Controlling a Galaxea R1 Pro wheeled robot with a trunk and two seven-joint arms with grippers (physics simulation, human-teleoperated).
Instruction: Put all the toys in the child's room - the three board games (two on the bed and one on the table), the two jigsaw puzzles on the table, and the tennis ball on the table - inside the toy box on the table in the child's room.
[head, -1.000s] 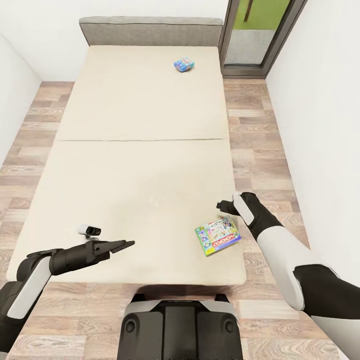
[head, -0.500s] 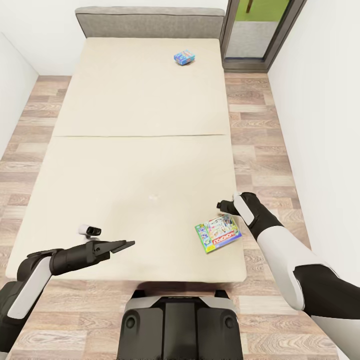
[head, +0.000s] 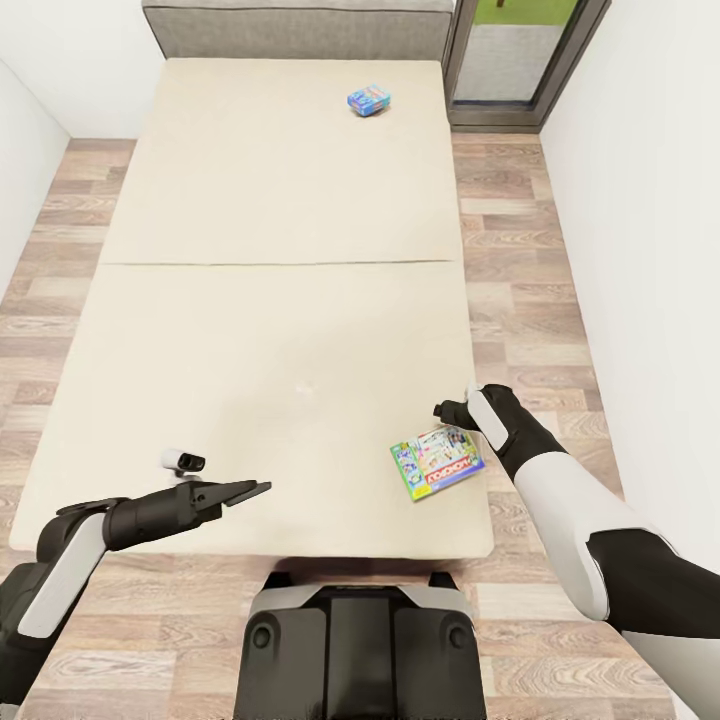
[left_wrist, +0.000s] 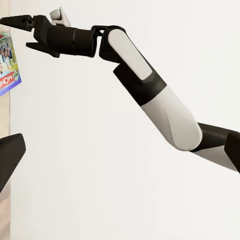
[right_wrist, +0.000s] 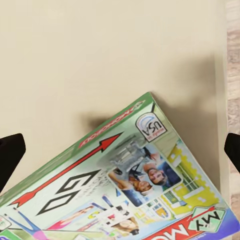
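Note:
Two board games lie on the cream bed (head: 250, 330). The green-white Monopoly box (head: 437, 462) sits near the bed's front right corner, and a small blue box (head: 369, 100) lies far off by the headboard. My right gripper (head: 446, 410) hovers open just beyond the Monopoly box (right_wrist: 125, 200), apart from it, with its dark fingertips (right_wrist: 10, 155) at the picture's two sides. My left gripper (head: 246, 490) hangs open over the bed's front left part, holding nothing. In the left wrist view the Monopoly box (left_wrist: 7, 65) peeks in beside my right arm (left_wrist: 150, 100).
Wood-plank floor (head: 530, 260) runs along both sides of the bed. A white wall (head: 650, 200) stands close on the right, and a dark-framed doorway (head: 515, 60) opens at the back right. A grey headboard (head: 290, 18) closes the far end. My base (head: 355, 650) stands at the bed's foot.
The camera has moved: the headboard and the blue box sit higher in the picture. Both arms keep the same pose and the Monopoly box lies where it was.

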